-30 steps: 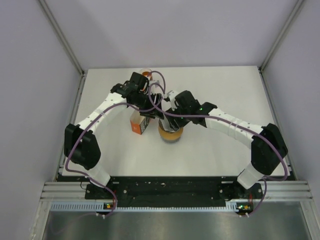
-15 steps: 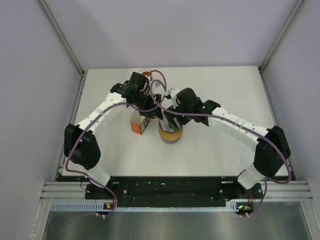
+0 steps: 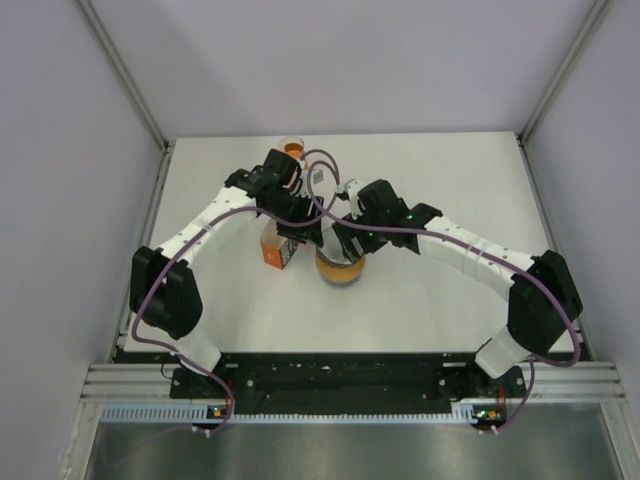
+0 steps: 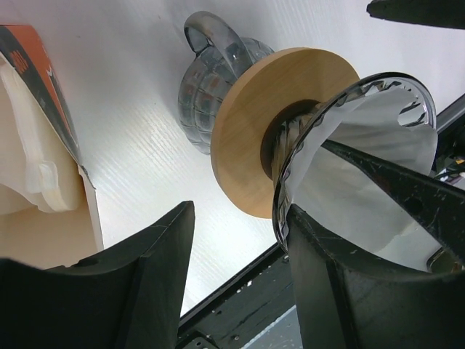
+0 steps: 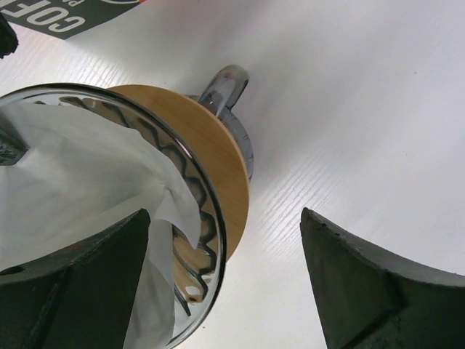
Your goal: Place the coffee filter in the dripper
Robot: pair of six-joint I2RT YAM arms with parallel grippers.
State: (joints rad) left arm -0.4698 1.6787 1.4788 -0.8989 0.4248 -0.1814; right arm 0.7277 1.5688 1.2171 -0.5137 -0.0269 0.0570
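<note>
Filter [image 4: 363,145] lines dripper [image 4: 251,131] in wrist and top views; left tool [image 4: 240,214] and right tool [image 5: 225,218] gape, empty.

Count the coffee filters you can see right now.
1 countable: a white filter seated inside the glass dripper. More white paper shows in the open orange box beside it, a stack I cannot count, so others may be hidden.
</note>
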